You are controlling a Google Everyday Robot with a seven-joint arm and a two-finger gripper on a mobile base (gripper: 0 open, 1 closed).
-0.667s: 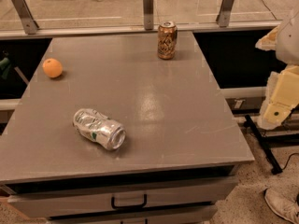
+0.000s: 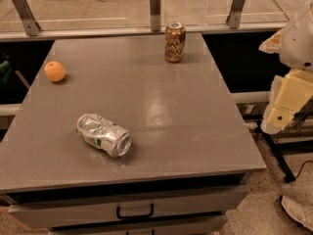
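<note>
A crushed silver can (image 2: 104, 135) lies on its side at the front left of the grey table (image 2: 166, 102). A brown and gold can (image 2: 174, 42) stands upright near the table's far edge. An orange (image 2: 55, 71) rests near the left edge. My gripper (image 2: 275, 120), at the end of the cream arm, hangs beyond the table's right edge well above the table's height. It touches nothing, and no object lies close to it.
The table has a drawer with a dark handle (image 2: 134, 213) in its front. A glass railing with metal posts (image 2: 155, 8) runs behind the far edge. A dark stand leg (image 2: 277, 156) and cables lie on the floor to the right.
The arm at the right edge has shifted slightly to the left. The cans and the orange have not moved.
</note>
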